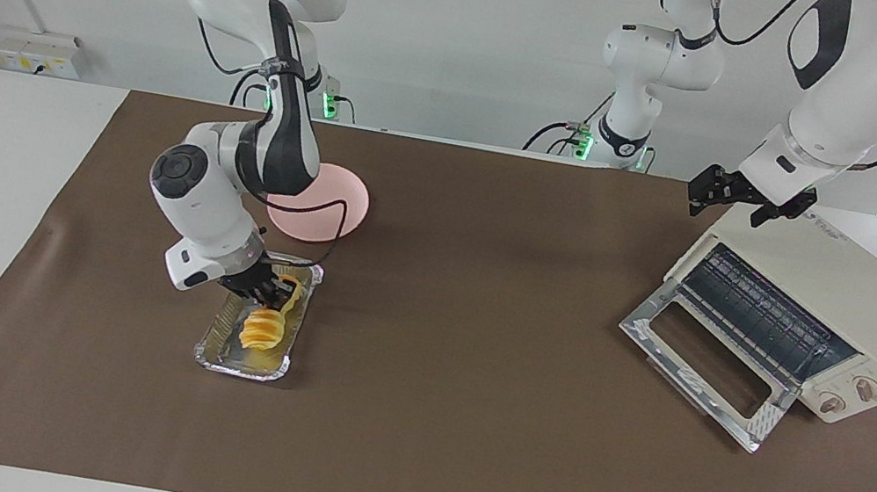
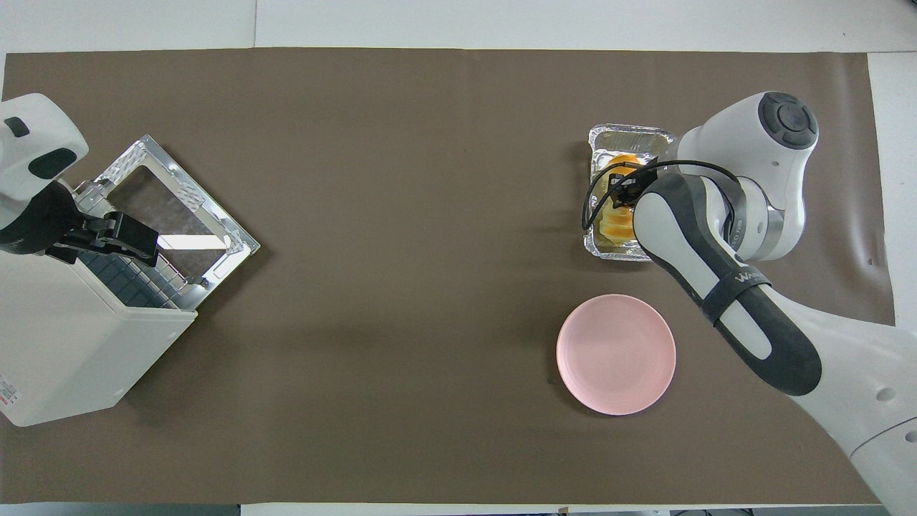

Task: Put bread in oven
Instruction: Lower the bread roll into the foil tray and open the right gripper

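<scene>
The yellow-orange bread lies in the silver foil tray toward the right arm's end of the table. My right gripper is down in the tray, shut on the bread's middle. In the overhead view the gripper covers the middle of the bread in the tray. The cream-white oven stands toward the left arm's end, its glass door dropped open and the rack showing. My left gripper waits open over the oven's top corner.
A round pink plate lies nearer to the robots than the foil tray, partly covered by the right arm; it shows whole in the overhead view. A brown mat covers the table between tray and oven.
</scene>
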You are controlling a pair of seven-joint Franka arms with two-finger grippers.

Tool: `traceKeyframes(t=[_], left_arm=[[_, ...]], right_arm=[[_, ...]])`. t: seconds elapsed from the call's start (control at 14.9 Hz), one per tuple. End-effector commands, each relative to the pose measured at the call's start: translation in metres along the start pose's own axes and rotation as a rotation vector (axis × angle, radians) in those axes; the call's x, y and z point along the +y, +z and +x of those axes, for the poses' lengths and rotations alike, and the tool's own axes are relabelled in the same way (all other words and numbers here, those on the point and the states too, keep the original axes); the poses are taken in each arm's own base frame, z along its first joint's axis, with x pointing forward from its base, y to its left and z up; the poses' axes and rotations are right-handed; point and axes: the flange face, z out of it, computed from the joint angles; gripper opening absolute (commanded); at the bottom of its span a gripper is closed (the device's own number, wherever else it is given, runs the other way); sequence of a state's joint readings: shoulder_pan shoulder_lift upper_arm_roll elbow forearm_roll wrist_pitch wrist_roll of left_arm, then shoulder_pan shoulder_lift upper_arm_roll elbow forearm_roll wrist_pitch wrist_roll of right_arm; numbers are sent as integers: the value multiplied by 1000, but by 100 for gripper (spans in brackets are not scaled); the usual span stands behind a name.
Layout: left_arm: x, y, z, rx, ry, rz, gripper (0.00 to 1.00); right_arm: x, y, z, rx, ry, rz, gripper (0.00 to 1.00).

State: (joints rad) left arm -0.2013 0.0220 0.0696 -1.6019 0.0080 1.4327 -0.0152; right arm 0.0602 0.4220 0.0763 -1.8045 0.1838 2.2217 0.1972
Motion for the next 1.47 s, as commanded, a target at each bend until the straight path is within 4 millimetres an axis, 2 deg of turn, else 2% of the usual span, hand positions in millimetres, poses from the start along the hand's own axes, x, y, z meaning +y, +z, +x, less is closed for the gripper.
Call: traceKeyframes(t=[0.0,0.07,0.13,0.33,0.54,0.67,1.0,1.27,1.41], left_arm=[[-4,-3,-5,15,0,13,100],[-4,-3,-5,16,0,13,100],[-4,-3,-5,16,0,13,100],[-4,-3,-5,15,0,13,100],[-4,-3,-5,16,0,13,100],[-4,-3,-5,16,0,13,100],[-4,-3,-5,16,0,13,100],[-4,-3,-5,16,0,13,100],[-4,-3,-5,16,0,13,100]], right_arm=[[-4,0,-1,14,-7,23,42],[-8,1,-2,15,-15,23,93],[-6,-2,0,13,-17,22,100],[-11,-24,4,19,-31,15,100],[-1,-43,4,17,-21,12,100],[16,-54,6,20,-21,-9,100],[73,-45,5,2,-5,-22,100],[83,-19,-5,10,13,-26,98],[85,-9,-8,17,10,-28,86]])
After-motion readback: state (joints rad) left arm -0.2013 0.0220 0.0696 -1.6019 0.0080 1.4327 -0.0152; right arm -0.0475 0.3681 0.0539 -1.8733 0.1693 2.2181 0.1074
